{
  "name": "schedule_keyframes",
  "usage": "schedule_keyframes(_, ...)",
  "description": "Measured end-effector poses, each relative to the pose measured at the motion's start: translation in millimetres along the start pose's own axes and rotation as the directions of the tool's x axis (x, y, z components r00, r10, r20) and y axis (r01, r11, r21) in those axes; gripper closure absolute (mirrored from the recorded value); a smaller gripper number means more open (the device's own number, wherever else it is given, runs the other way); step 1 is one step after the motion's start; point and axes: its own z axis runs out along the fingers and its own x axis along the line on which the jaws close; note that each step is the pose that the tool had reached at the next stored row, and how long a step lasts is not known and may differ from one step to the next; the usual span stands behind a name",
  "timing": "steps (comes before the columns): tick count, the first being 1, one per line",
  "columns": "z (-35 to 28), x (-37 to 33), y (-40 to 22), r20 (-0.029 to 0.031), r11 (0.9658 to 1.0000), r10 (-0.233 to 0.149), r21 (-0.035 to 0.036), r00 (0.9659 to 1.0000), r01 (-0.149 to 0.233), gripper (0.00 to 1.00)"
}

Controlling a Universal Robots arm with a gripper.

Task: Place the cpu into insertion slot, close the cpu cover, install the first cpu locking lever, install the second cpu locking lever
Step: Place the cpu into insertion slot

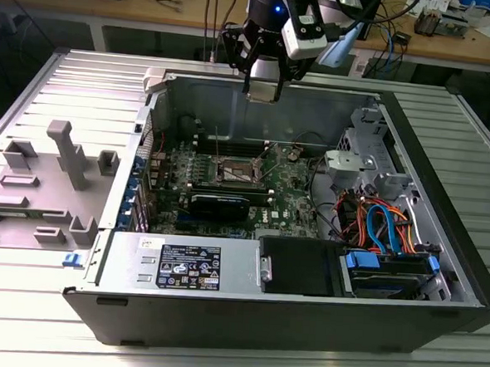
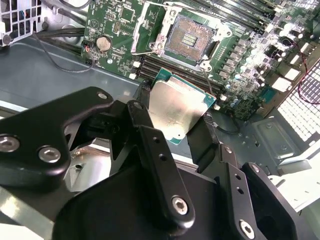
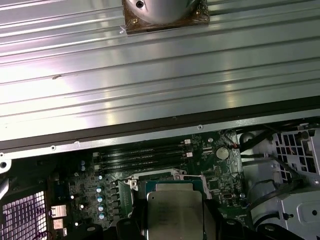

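My gripper [image 1: 263, 91] hangs above the back wall of the open computer case, shut on the cpu [image 2: 177, 112]. The cpu is a small square chip with a dull silver top and a green rim, held by its edges between the two black fingers [image 2: 150, 145]. It appears in both wrist views, with the green motherboard [image 1: 290, 195] below it [image 3: 175, 215]. The insertion slot [image 2: 190, 37] lies bare, its dark contact field in a silver border; in the exterior view it sits mid-board [image 1: 233, 173]. The cpu cover [image 2: 146, 25] stands swung open beside the slot.
A long black card [image 1: 219, 204] lies in front of the slot. The power supply [image 1: 182, 263] and a black drive bay fill the case's near side. Orange and blue cables [image 1: 384, 225] lie at the exterior view's right. A grey fixture [image 1: 54, 172] stands on the table to the left.
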Motion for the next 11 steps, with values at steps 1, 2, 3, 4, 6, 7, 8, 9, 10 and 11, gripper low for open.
schedule_keyframes(1, 0.0, 0.0, 0.0, 0.0, 1.0, 0.0, 0.0, 1.0, 0.0, 0.46)
schedule_keyframes(2, 0.0, 0.0, 0.0, 0.0, 1.0, 0.001, -0.0001, 1.0, -0.001, 0.46)
schedule_keyframes(3, 0.0, 0.0, 0.0, 0.0, 1.0, 0.001, -0.0001, 1.0, -0.001, 0.46)
schedule_keyframes(4, 0.0, 0.0, 0.0, 0.0001, 1.0, 0.001, 0.0, 1.0, -0.001, 0.46)
schedule_keyframes(6, 0.1, 0.0, 0.0, 0.0003, 1.0, 0.004, -0.0002, 1.0, -0.004, 0.46)
schedule_keyframes(7, 0.0, 0.0, 0.0, 0.0005, 1.0, 0.006, -0.0002, 1.0, -0.006, 0.46)
schedule_keyframes(8, 0.1, 0.0, 0.0, 0.0006, 1.0, 0.007, -0.0003, 1.0, -0.007, 0.46)
schedule_keyframes(9, 0.1, 0.0, 0.0, 0.0007, 1.0, 0.009, -0.0003, 1.0, -0.009, 0.46)
schedule_keyframes(10, 0.0, 0.0, 0.0, 0.0008, 1.0, 0.009, -0.0003, 1.0, -0.009, 0.46)
schedule_keyframes(11, 0.0, 0.0, 0.0, 0.0008, 1.0, 0.01, -0.0002, 1.0, -0.01, 0.46)
